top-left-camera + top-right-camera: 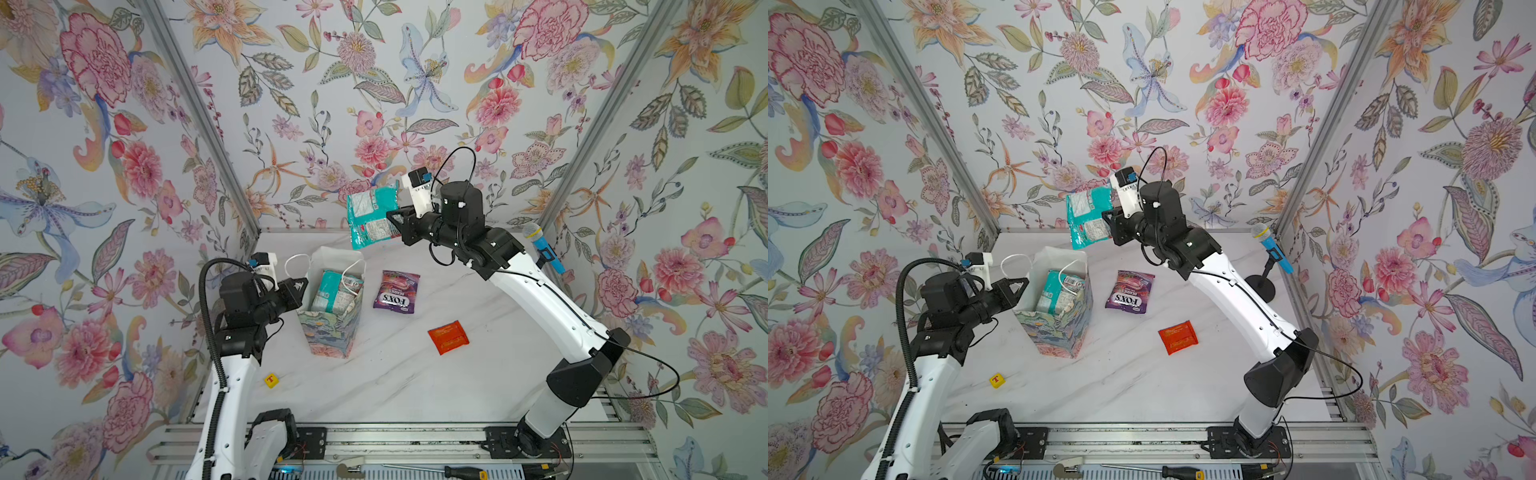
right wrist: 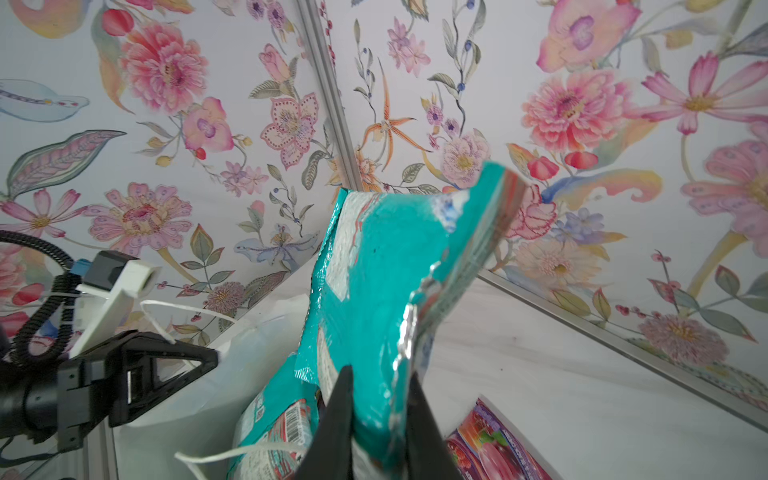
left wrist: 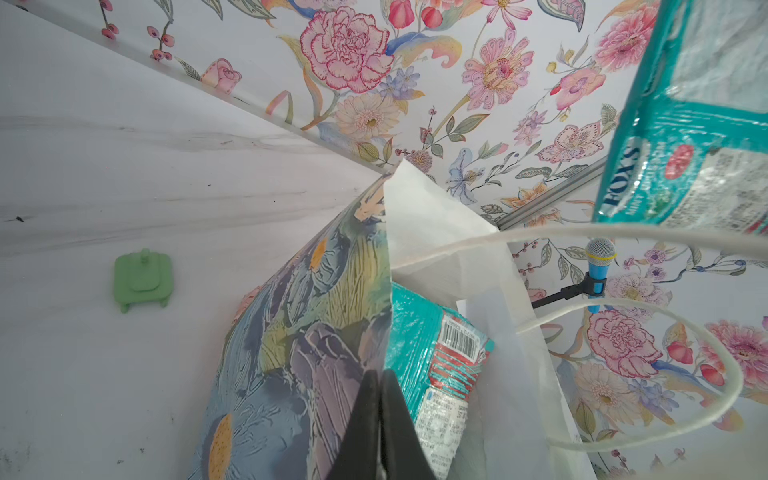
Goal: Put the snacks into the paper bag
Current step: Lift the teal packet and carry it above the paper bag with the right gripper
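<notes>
In both top views the right gripper (image 1: 394,218) pinches a teal packet (image 1: 368,216) aloft at one o'clock from the paper bag (image 1: 328,332). A purple packet (image 1: 397,291) lies at three o'clock and an orange sachet (image 1: 448,336) at four. The left wrist view shows the left gripper (image 3: 380,374) clamped on the bag's wall, with a second teal packet (image 3: 436,353) inside. The right wrist view shows fingers (image 2: 338,415) clasping the airborne packet.

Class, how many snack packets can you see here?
4: teal packet in the right gripper, second teal packet in the bag, purple packet and orange sachet lying on the table. The bag may hide more.
</notes>
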Available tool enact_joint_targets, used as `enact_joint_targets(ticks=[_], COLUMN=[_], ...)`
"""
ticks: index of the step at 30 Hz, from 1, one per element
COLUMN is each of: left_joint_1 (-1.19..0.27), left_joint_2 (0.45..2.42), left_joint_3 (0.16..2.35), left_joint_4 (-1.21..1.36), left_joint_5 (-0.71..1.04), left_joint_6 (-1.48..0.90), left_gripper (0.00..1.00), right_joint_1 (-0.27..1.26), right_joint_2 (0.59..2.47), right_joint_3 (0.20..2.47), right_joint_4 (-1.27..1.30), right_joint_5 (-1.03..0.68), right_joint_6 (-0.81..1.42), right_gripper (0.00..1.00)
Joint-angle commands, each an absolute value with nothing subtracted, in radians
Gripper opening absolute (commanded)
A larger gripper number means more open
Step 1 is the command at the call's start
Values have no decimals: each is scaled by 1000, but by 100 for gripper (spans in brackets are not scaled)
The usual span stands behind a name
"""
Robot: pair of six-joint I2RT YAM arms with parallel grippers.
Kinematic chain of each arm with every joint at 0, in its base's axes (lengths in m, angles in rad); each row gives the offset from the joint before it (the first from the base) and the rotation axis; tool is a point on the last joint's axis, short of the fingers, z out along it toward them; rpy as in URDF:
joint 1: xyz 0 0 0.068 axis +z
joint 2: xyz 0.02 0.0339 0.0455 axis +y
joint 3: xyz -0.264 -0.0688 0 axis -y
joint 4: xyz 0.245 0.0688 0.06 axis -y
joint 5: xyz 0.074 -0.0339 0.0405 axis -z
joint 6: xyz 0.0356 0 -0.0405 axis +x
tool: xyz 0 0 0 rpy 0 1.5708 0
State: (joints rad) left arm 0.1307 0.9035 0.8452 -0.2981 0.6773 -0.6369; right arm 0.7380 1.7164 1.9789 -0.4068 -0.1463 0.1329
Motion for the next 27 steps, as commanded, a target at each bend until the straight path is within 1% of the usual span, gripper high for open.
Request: enact_joint_targets(ticks=[1,9,17,27], left_joint_1=[131,130,132,132], left_joint_2=[885,879,882,882], left_joint_3=[860,853,857,859], left_joint_4=[-255,-259,-261,-260], left_joint_5=[718,718,716,716], left_joint_6=[-637,-634,-634,-637], left_gripper=[5,5,5,5], right_joint_1=[778,864,891,895], right_joint_2=[1763,1832,1840,1838], right_joint_3=[2053,2161,2163,2140], right_joint_4=[-443,-574,-654,-688], right_joint_5=[-172,-187,-213,-221], right_joint_6=[45,-97,-183,-215], right_gripper=[0,0,0,0])
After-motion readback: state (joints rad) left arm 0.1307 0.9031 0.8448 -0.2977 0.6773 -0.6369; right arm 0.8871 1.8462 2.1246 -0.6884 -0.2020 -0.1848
